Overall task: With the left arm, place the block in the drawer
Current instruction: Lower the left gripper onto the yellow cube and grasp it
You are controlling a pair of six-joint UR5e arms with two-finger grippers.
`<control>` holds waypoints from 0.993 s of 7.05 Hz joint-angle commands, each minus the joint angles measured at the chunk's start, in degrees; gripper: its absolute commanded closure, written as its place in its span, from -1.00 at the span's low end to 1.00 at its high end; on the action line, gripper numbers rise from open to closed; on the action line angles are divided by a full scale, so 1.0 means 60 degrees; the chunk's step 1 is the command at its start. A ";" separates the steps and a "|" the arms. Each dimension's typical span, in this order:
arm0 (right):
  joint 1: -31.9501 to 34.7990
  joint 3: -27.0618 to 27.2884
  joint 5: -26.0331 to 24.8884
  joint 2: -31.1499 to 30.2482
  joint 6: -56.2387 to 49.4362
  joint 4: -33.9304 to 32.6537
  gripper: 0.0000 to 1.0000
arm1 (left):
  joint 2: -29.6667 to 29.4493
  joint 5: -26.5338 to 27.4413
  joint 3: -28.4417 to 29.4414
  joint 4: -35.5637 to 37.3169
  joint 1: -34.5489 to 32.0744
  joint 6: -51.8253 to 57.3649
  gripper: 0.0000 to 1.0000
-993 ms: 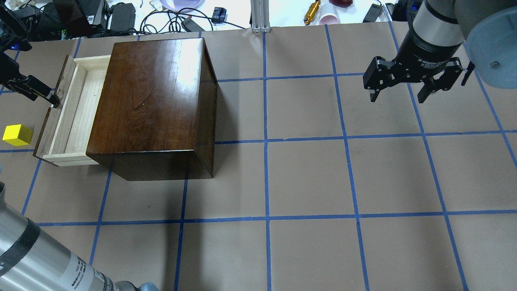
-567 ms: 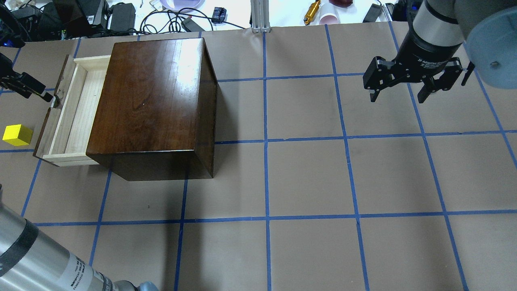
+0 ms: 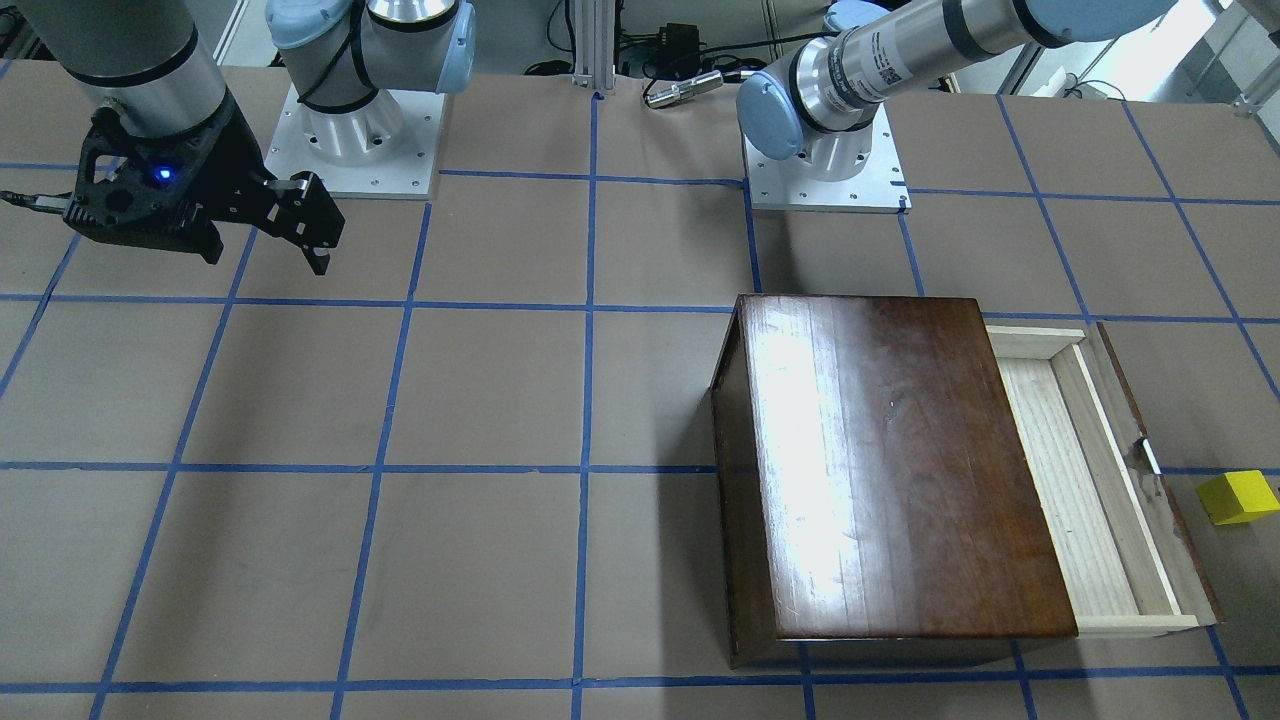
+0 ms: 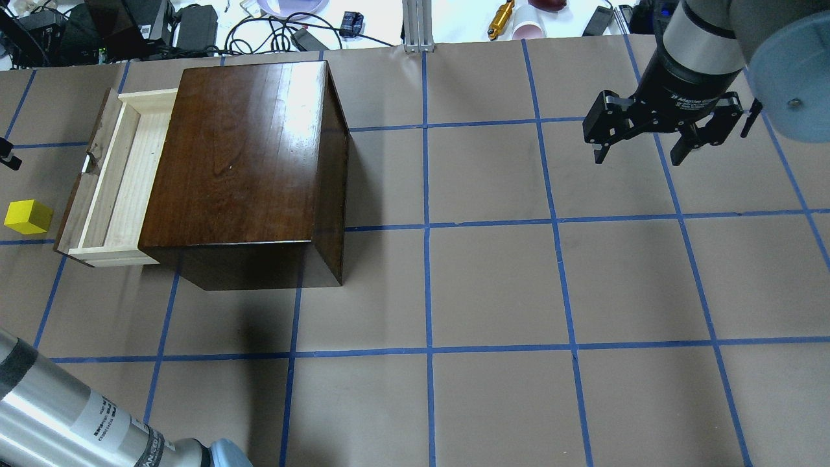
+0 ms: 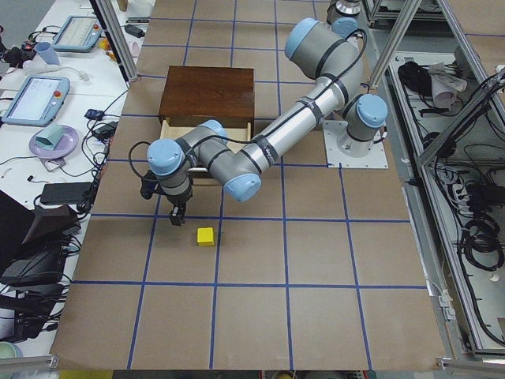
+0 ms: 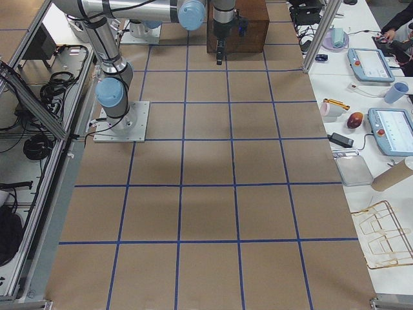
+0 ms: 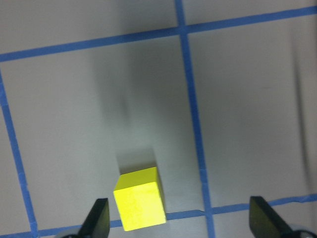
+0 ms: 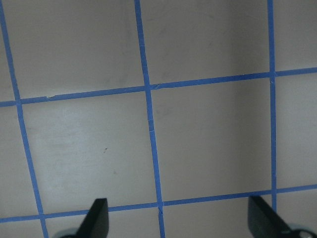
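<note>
The small bright yellow cube (image 7: 140, 198) sits on the brown-paper bench (image 4: 493, 285) well in from its left end edge, just outside the dark front of the pulled-out pale-wood drawer (image 4: 113, 178). It touches neither the drawer nor any finger. The left arm's black end effector (image 7: 181, 220) hangs above it with its fingers spread wide and nothing between them.

The wrist camera shows what the coming move depends on. The cube lies off centre in the gap, close to one finger (image 7: 99, 218) and well away from the other. In my judgement a straight descent would risk landing that finger on the cube's top, so a sideways shift should come first. A cube has no long axis (only its slight skew to the closing line matters), and that skew looks small enough for the closing fingers to square it up.

The left arm is much the nearer. The right arm's end effector (image 4: 639, 155) hovers open and empty over the middle part of the bench, well away.

The glossy dark-brown wooden box (image 4: 253, 162) stands near the middle of the bench's length, toward the far side, its drawer opening toward the left end edge. The drawer front, with its small whitish handle (image 4: 86, 167), rises between the cube and the tray, so the cube will probably need lifting over it. The visible part of the tray looks bare.
</note>
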 commanded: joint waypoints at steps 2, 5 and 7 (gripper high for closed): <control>0.0000 -0.0003 0.0000 0.0000 0.0000 0.0000 -1.00 | -0.0487 0.0031 -0.0411 0.0559 0.0191 -0.0541 -1.00; 0.0000 -0.0003 0.0000 0.0000 0.0000 0.0000 -1.00 | -0.0839 0.0500 -0.0427 0.0606 0.0191 -0.0569 -1.00; 0.0000 -0.0003 0.0000 0.0000 0.0000 0.0000 -1.00 | -0.1044 0.0762 -0.0427 0.0606 0.0191 -0.0511 -1.00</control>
